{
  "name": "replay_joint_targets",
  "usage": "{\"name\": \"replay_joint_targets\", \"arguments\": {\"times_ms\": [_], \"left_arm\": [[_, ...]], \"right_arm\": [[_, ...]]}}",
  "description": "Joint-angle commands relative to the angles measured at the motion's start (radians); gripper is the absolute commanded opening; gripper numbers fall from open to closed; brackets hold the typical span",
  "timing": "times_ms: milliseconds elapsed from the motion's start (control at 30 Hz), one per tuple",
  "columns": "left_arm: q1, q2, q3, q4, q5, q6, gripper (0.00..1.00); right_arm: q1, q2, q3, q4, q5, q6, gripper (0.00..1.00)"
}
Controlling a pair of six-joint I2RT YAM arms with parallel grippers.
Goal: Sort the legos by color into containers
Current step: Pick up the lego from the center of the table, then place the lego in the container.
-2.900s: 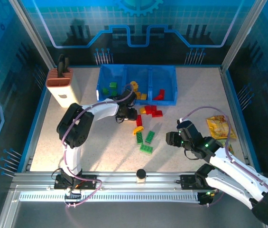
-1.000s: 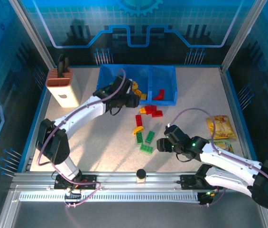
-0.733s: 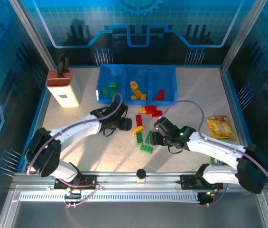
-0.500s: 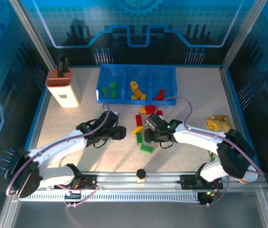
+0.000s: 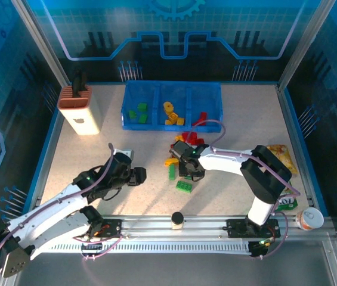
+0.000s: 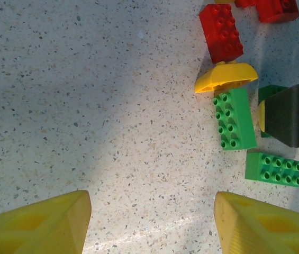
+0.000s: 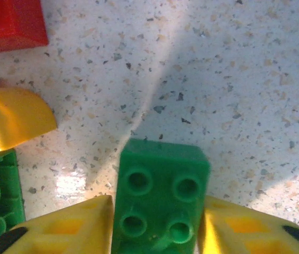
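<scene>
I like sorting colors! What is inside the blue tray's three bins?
The blue tray holds green legos in its left bin, yellow-orange legos in the middle, red legos on the right. Anything lying under those bricks is hidden.

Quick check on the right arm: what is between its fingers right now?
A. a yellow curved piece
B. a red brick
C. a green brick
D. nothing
C: in the right wrist view, a green brick with four studs showing sits between the yellow fingers of the right gripper, which press against its two sides.
</scene>
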Motion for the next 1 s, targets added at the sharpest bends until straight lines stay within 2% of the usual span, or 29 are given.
{"name": "replay_joint_targets", "arguments": {"times_ms": [0, 167, 367, 667, 967], "left_arm": [[-0.005, -0.017, 0.002, -0.036, -0.016, -0.01, 0.64], [-0.006, -0.05, 0.02, -0.061, -0.019, -0.01, 0.63], [-0.006, -0.153, 0.056, -0.115, -0.032, -0.01, 0.62], [-0.006, -0.282, 0.123, -0.252, -0.039, -0.026, 0.62], [-0.007, -0.337, 0.141, -0.291, -0.02, -0.045, 0.62]], "right_arm": [[0.015, 0.014, 0.049, -0.058, 0.032, 0.01, 0.32], [0.029, -0.028, 0.188, -0.163, 0.122, -0.043, 0.27], [0.025, -0.009, 0.394, -0.094, 0.098, -0.225, 0.28], [-0.041, 0.232, 0.763, -0.045, -0.034, -0.324, 0.28], [-0.051, 0.529, 1.203, -0.088, -0.106, -0.384, 0.28]]}}
